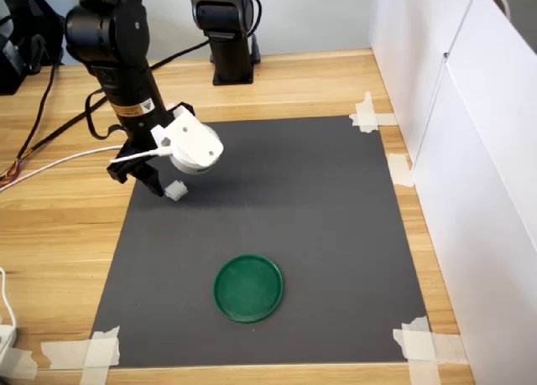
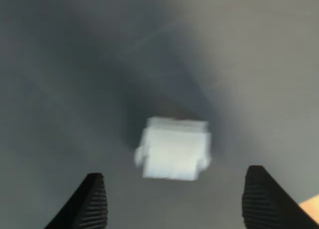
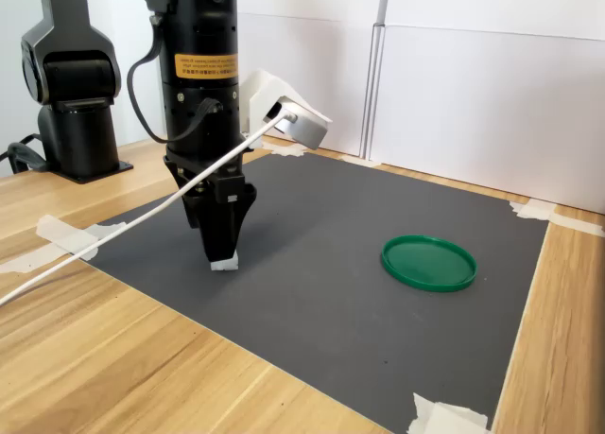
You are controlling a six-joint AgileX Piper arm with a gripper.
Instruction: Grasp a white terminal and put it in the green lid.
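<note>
Gripper (image 2: 172, 201) spread, fingertips straddling white terminal (image 2: 173, 148), not yet pinching; you get clearance either side before closing. Terminal rests on dark mat (image 1: 319, 200), first exterior view's left. Green lid (image 1: 248, 288) lies well apart, nearer camera, unobstructed for drop.

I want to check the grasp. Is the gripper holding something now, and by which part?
Nothing is held. The fingers stand apart, open, and the white terminal lies on the dark mat between them, untouched.
</note>
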